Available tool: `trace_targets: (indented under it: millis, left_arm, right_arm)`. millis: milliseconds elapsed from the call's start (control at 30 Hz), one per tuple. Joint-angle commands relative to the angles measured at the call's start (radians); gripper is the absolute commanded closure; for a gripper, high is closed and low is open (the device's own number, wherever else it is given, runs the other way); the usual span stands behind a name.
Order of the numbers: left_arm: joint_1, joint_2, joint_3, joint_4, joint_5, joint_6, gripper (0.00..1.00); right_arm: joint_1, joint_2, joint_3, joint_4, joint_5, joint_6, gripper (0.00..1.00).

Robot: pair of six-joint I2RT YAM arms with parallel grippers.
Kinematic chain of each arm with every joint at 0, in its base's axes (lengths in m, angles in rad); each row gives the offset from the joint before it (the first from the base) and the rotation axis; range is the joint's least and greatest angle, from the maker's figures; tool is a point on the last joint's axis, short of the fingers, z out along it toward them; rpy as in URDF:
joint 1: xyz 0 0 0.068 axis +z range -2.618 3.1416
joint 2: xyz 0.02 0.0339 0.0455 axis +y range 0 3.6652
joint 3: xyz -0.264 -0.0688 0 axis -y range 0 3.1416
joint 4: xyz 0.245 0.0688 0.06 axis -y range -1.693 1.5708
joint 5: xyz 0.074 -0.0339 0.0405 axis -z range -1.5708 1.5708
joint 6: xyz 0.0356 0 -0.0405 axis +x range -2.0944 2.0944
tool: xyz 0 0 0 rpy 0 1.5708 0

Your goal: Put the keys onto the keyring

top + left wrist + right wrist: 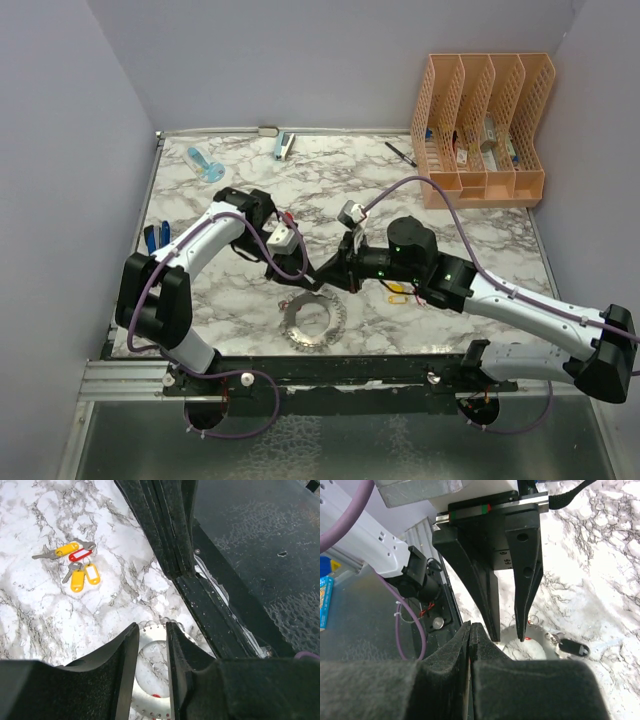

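Observation:
The keyring (312, 320) is a large grey toothed ring lying flat near the table's front edge. My left gripper (300, 272) hovers well above it, open by a narrow gap. The ring's rim (152, 633) shows between the left fingers (120, 670). My right gripper (336, 274) is shut, with nothing visible between its pads, close beside the left one; its fingertips (471, 626) are well above the ring (540, 634). The yellow and red tagged keys (77, 566) lie in a bunch on the marble, beside the right arm in the top view (399, 293).
A black-headed key (572, 648) lies at the ring's edge. An orange file organiser (485, 130) stands at the back right, with a black pen (400, 153) beside it. Blue scissors (157, 236), a tape dispenser (205, 163) and a stapler (284, 146) lie left and back. The table's black front rail (330, 365) is just in front of the ring.

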State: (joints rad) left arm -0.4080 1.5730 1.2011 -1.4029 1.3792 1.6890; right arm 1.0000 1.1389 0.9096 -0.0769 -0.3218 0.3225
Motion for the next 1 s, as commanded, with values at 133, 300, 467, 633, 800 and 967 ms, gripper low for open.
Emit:
trace_targets:
  millis: [133, 300, 467, 633, 800, 967]
  left_arm:
    - [0.006, 0.014, 0.027, -0.001, -0.054, -0.026, 0.76]
    - [0.305, -0.034, 0.077, 0.046, -0.046, -0.12, 0.81]
    - [0.659, -0.089, 0.072, 0.154, 0.027, -0.265, 0.63]
    - [0.862, -0.119, 0.063, 0.153, 0.073, -0.308, 0.3]
    - [1.014, -0.093, 0.1, 0.163, 0.091, -0.502, 0.13]
    - [1.095, -0.066, 0.237, 0.001, 0.062, -0.509, 0.12]
  right_arm:
    - [0.003, -0.025, 0.004, -0.031, 0.073, 0.009, 0.99]
    - [0.003, -0.037, -0.078, -0.069, 0.148, -0.055, 0.57]
    - [0.024, 0.116, -0.037, -0.101, 0.113, -0.149, 0.48]
    - [0.116, 0.293, 0.057, -0.092, 0.159, -0.319, 0.48]
    - [0.161, 0.469, 0.169, -0.068, 0.196, -0.453, 0.52]
    - [0.236, 0.592, 0.265, -0.05, 0.264, -0.565, 0.58]
